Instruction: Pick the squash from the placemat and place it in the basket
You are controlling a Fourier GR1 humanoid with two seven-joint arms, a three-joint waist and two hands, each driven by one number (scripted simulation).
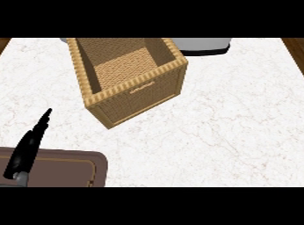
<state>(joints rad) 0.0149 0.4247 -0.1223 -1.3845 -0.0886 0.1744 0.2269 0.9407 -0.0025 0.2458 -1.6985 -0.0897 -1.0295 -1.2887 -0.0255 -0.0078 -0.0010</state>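
The left hand [26,147] is seen at the near left, fingers straight and pressed together, pointing far over the counter [232,132] above the brown placemat [63,169]. The basket [130,77] stands far of it, tilted. The squash cannot be seen.

rough woven wicker basket [135,94], smooth white veined marble counter [232,127], matt brown placemat [63,169] with stitched border

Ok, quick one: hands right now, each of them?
Left hand: open, fingers straight, holding nothing, above the placemat at lower left.
Right hand: not in view.
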